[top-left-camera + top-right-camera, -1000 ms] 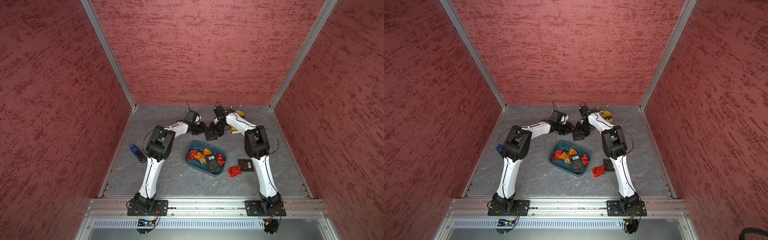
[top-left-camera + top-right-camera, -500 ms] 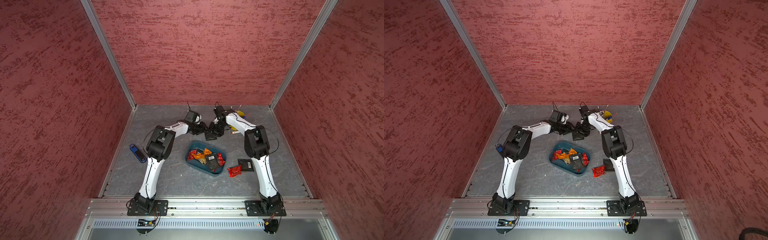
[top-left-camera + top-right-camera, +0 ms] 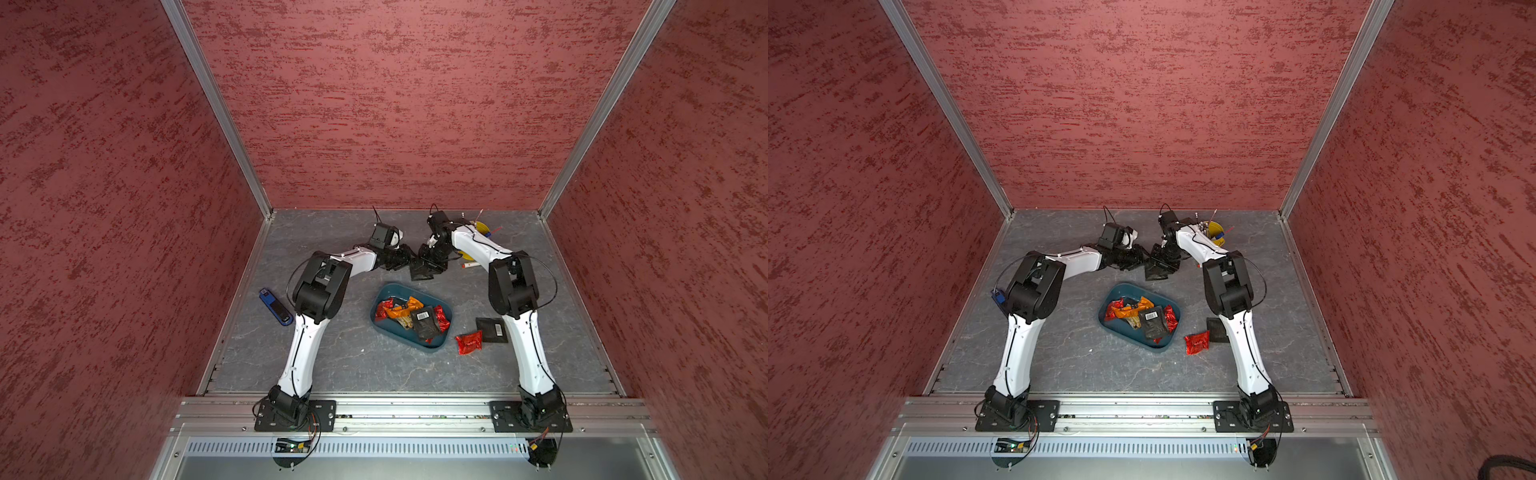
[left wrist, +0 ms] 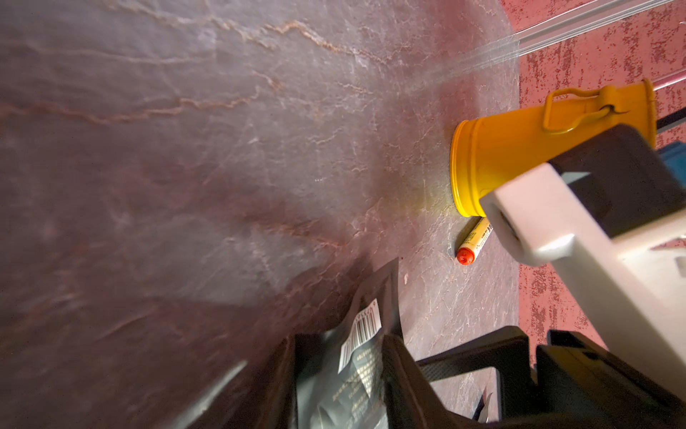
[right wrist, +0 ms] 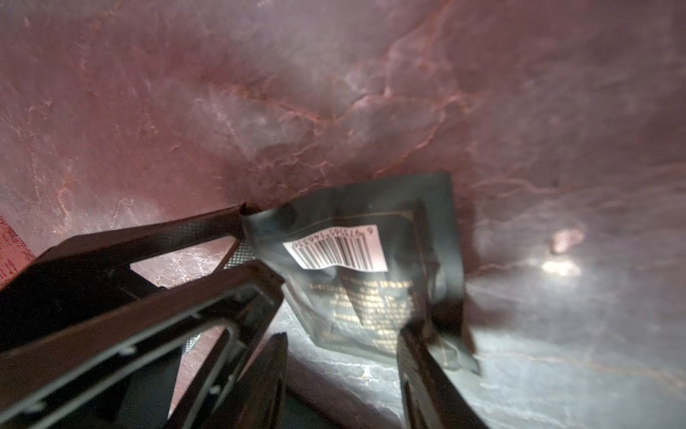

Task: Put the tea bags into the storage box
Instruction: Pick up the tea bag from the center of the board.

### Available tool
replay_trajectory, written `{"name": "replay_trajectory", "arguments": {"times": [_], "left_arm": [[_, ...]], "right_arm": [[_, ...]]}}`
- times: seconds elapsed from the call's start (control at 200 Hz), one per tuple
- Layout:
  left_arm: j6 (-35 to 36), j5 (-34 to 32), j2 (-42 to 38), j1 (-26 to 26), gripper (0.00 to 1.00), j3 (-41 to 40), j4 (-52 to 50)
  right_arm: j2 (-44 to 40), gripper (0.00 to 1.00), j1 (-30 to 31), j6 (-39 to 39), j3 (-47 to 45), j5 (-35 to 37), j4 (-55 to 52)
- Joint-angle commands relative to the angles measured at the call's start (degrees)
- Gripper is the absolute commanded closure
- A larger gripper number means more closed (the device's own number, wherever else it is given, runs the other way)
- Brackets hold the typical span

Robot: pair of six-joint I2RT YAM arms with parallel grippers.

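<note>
A long blue device with a dark face lies far left, off-task. Behind the box, the left gripper (image 3: pixel 402 262) stands part open with a flat black square packet with a white barcode label (image 5: pixel 371 282) between its fingers; whether they press it I cannot tell. The right gripper (image 3: pixel 431 266), about half open, clamps that packet edge to edge, bowing it (light, limp, slick stuff; I judge a pinch across a sealed border safer). The shallow dark teal plastic storage box (image 3: pixel 382 330) shows five packets: two red, one orange, one tan, one black. Right of it lie one crinkly red foil pouch (image 3: pixel 469 343) and one black packet (image 3: pixel 492 330). One yellow cup (image 3: pixel 482 228) stands at the back.
</note>
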Motion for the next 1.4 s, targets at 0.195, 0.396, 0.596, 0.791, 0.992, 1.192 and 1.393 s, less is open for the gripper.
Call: {"name": "replay_trajectory", "arguments": {"times": [0.195,0.396,0.596,0.791,0.992,1.192,1.393], "left_arm": [[0.5,3.3,-3.0,-2.7,0.58,-6.3,-0.3],[1.1,2.8,-4.7,-2.5,0.58,-8.8,-0.2],[-0.6,3.4,-2.3,-2.8,0.58,-6.8,1.3],[-0.7,3.6,-1.3,-3.5,0.58,-5.4,1.0],[-0.6,4.6,-0.7,-3.5,0.58,-4.6,1.0],[-0.8,6.0,0.5,-3.8,0.58,-3.2,0.9],[-0.5,6.3,0.6,-3.9,0.58,-2.7,0.6]], "right_arm": [[5.0,0.48,0.7,0.7,1.7,-0.7,1.0],[5.3,0.48,0.7,1.1,2.1,-1.0,1.3],[4.7,0.48,0.7,0.5,2.0,-0.8,0.5],[4.7,0.48,0.7,0.7,1.8,-0.9,0.6],[5.0,0.49,0.7,1.0,2.0,-1.3,1.1],[5.2,0.49,0.7,1.0,2.0,-1.7,1.2],[5.2,0.49,0.7,1.1,2.1,-1.8,1.5]]}}
